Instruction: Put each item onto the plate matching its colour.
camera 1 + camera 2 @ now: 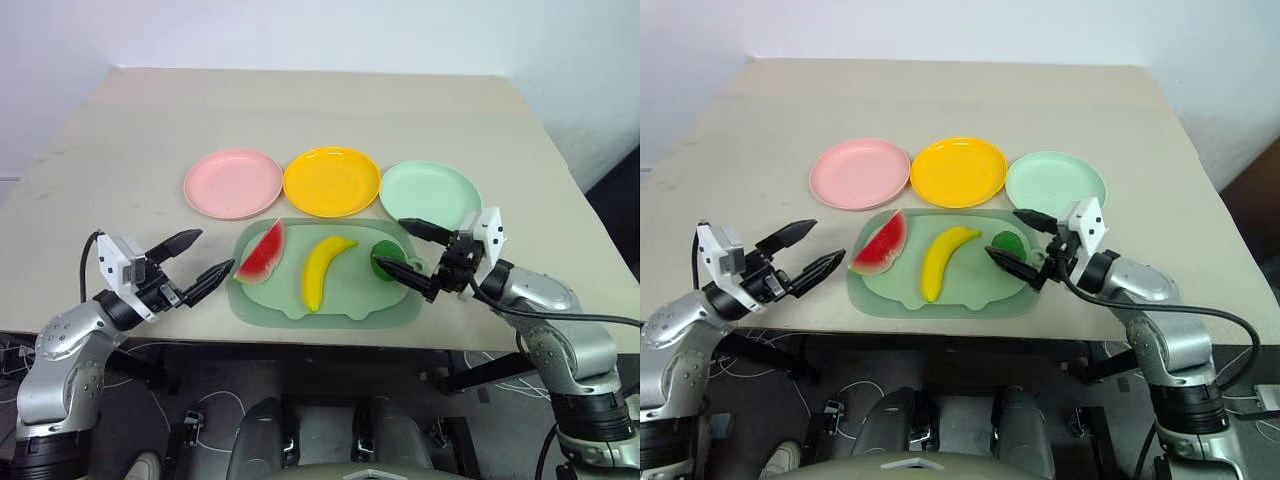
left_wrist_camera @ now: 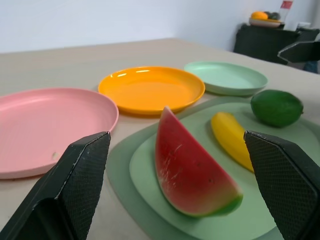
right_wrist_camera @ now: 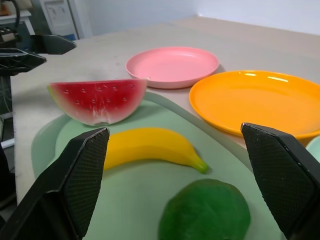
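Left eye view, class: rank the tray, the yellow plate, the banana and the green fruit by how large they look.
1. Tray
2. Yellow plate
3. Banana
4. Green fruit, partly hidden behind the right gripper, yet plainly the smallest.

Right hand [image 3: 172, 185]: black fingers [image 3: 75, 185] spread wide, nothing between them but the green fruit [image 3: 206, 212] lying low on the pale green tray [image 3: 45, 145]. Banana [image 3: 145, 146] and watermelon wedge [image 3: 97, 100] share that tray. Beyond, on the table [image 3: 100, 50]: pink plate [image 3: 172, 65], yellow plate [image 3: 255, 100], both bare. Left hand [image 3: 22, 52] visible past the tray.
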`<state>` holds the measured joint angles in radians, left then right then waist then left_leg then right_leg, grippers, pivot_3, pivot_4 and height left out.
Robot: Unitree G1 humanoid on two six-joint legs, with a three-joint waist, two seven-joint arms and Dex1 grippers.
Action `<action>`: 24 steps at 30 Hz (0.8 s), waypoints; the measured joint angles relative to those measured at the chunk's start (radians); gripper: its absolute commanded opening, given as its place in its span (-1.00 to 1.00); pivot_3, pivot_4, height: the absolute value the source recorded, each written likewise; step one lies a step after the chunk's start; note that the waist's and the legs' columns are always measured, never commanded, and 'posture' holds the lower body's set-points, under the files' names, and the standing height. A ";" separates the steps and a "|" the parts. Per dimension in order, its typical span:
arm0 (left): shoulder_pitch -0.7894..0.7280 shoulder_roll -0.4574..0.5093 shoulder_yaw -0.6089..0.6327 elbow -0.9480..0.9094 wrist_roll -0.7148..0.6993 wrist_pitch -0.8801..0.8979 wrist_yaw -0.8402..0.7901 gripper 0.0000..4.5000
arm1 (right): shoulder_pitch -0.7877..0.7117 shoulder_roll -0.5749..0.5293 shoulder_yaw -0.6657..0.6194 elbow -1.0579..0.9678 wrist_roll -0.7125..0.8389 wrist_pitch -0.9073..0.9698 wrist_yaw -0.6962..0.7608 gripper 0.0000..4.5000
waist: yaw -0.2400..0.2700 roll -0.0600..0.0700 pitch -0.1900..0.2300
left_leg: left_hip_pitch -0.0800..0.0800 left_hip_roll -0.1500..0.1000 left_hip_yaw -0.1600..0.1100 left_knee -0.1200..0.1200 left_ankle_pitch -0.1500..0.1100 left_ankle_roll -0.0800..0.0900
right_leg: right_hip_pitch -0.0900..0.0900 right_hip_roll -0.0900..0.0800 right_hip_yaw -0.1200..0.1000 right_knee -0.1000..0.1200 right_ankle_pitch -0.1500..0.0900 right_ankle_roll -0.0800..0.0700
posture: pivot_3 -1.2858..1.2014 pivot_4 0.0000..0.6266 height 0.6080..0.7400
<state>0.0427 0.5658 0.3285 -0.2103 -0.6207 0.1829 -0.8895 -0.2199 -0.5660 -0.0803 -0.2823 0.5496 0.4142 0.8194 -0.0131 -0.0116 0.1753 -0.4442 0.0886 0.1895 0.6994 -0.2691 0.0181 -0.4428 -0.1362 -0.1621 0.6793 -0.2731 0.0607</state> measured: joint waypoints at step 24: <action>-0.063 -0.031 -0.085 -0.061 0.001 0.032 0.026 1.00 | -0.075 -0.002 0.032 0.081 -0.020 0.115 -0.019 1.00 | 0.001 0.000 0.000 | 0.000 0.000 0.000 0.000 0.000 0.000 | 0.000 0.000 0.000 0.000 0.000 0.000 | 0.03 -0.52 0.32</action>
<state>-0.0207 0.5352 0.2433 -0.2715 -0.6198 0.2149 -0.8633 -0.2945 -0.5685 -0.0487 -0.2013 0.5291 0.5293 0.8001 -0.0120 -0.0116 0.1753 -0.4442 0.0885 0.1897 0.6997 -0.2690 0.0180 -0.4426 -0.1365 -0.1622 0.6791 -0.2730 0.0607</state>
